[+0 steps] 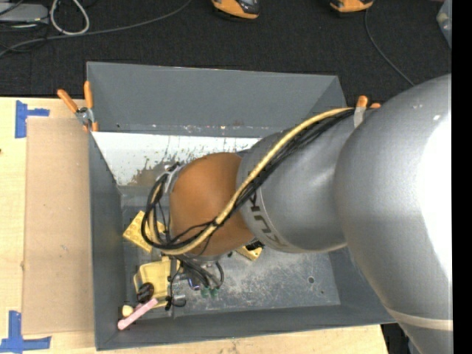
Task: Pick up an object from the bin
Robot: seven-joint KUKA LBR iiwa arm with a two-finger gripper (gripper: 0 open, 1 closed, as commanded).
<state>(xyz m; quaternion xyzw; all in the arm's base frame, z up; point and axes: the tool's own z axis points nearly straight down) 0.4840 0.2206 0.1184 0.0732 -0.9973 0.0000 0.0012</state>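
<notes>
Grey arm [369, 190]: bulky, reaching in from the right and slanting down to the left, hiding much of the right side of the bin [214, 98].

Grey metal bin: slanted walls, floor scuffed and speckled, bare across the right part that shows below the arm.

Orange cover [203, 201] on the wrist: rounded, over the middle-left of the floor, pointing down toward the near-left corner. Cables [295, 135], black and yellow, running along the top of the arm, then looping round the left side and underside of the cover.

Gripper [175, 285]: dark, just below the cover, low in the near-left part of the bin, mostly masked by cover and cable loops. Spread or pressed together: cannot tell. Nothing seen held.

Flat yellow piece [138, 232]: angular, on the floor at the left, partly tucked behind the cable loops, above the gripper.

Yellow blocky thing [153, 275]: on the floor near the near-left corner, just beside the gripper on its left; nearest thing to it. Touching or not: cannot tell.

Pink stick [139, 314]: slim, lying at a slant in the near-left corner, just below the yellow blocky thing, upper end close to the gripper.

Small yellow piece [251, 251]: poking out from under the arm, right of the gripper, apart from it.
</notes>
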